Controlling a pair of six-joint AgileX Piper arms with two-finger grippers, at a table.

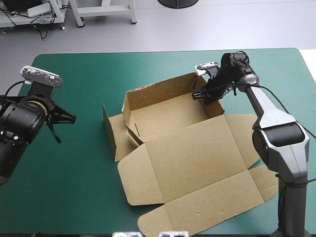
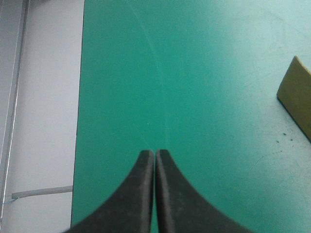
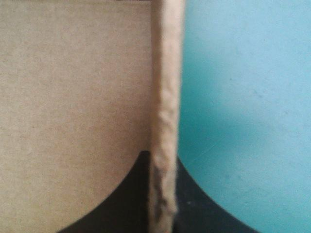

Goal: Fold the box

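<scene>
Brown box (image 1: 192,163) is seen mid-surface (image 1: 74,197), far walls raised, lid flat twd near edge. R claw (image 1: 206,97) is clamped on its far-right wall. L claw (image 2: 155,151) is closed, empty, held well left of box.

left gripper (image 2: 155,155) closed, right gripper (image 3: 163,160) pinching the box (image 1: 192,148)

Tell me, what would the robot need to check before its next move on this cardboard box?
1. Right gripper holds the box by its side wall: ok, shut on the board's edge.
2. Left gripper free to help: ok, shut, empty, over the teal-green cover.
3. Far wall raised: ok.
4. Left end flap tucked in: not ok, it stands outside the tray.
5. Lid lying flat: ok.
6. Side wall locked in place: cannot tell.
</scene>
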